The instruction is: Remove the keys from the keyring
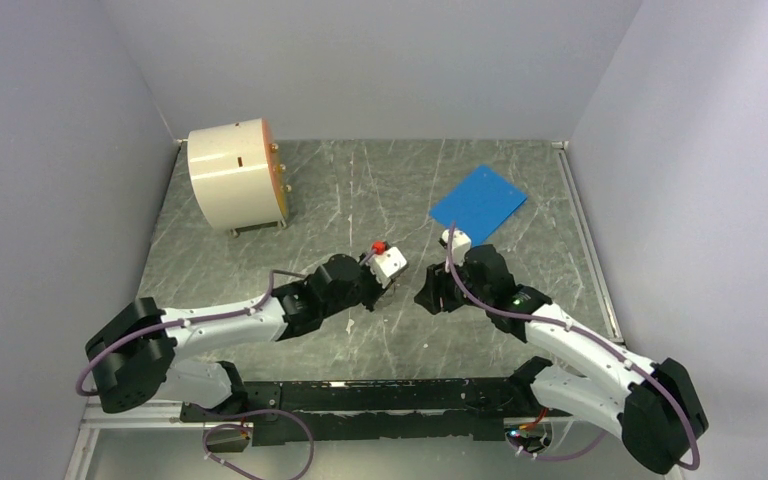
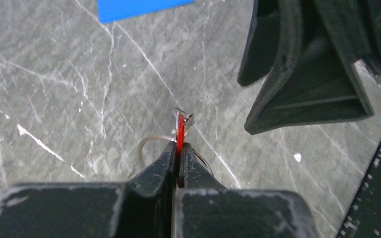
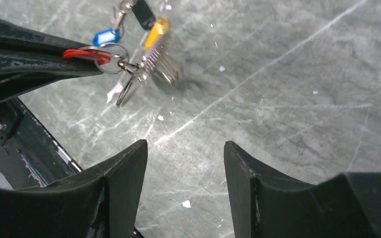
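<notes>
Left gripper [image 2: 179, 148] pinching a red plastic-tagged key [image 3: 79, 53]; right gripper [image 3: 186, 148] spread, empty.
The right gripper's jaws stand apart above the grey marbled table [image 3: 287, 99]. Just beyond, the thin silvery wire keyring [image 3: 113, 59] hangs off the pinched red tag, with a yellow-tagged key [image 3: 156, 30] and a blue-tagged key [image 3: 106, 36] lying apart from it on the table. Farther back lie a flat blue square sheet [image 1: 478, 203] and a cream drum [image 1: 235, 177].

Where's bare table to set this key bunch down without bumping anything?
The best patch is the back centre of the table, between the cream drum and the blue sheet. Another lies between the drum and the left arm. The middle is crowded: the left hand pinches the red tag close to the open right hand.
</notes>
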Controlling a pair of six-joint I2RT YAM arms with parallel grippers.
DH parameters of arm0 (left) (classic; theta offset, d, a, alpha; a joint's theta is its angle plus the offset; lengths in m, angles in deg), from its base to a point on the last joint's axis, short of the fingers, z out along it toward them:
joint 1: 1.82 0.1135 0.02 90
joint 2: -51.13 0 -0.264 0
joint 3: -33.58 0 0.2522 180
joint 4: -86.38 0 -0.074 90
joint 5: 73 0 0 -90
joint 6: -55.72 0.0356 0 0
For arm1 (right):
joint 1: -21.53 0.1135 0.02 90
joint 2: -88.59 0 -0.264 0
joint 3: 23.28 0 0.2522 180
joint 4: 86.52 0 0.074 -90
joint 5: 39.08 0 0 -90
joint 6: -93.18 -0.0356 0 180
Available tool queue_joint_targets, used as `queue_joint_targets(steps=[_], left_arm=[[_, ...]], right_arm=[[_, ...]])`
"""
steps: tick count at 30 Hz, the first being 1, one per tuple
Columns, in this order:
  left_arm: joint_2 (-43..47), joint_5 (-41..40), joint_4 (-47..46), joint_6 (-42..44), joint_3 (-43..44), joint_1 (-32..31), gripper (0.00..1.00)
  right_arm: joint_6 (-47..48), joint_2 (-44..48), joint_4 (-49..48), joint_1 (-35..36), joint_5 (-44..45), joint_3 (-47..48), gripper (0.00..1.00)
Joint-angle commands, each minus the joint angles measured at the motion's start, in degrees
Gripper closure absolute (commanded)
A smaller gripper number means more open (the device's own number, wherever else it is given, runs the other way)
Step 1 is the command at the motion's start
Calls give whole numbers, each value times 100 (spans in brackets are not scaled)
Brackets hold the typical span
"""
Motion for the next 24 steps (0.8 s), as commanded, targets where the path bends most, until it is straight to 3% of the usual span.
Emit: queue_joint_targets(steps=[1,9,10,11,12,17,24], left_arm=[[211,52,1736,-235,943,7,97],[84,-258,3894,-517,2427,7,98],[32,-265,4098,-555,2591,7,98],[-29,-268,4319,-586,2768,7,97],[-87,-257,4505,-613,2927,7,97],[-396,-336,5372,-631,3686,8,98],[-813,-166,6237,-532,4452,94,97]], right_arm=[[113,542,-639,-20,36,-98,35],[58,1358,-1607,-24,380,-445,21],[68,1376,-1695,-20,352,-458,16],[80,1374,-1807,-25,348,-485,5],[110,1374,-1904,-22,366,-511,2],[62,1613,-2292,-20,671,-586,1],[691,1344,-2694,-18,79,-524,5]])
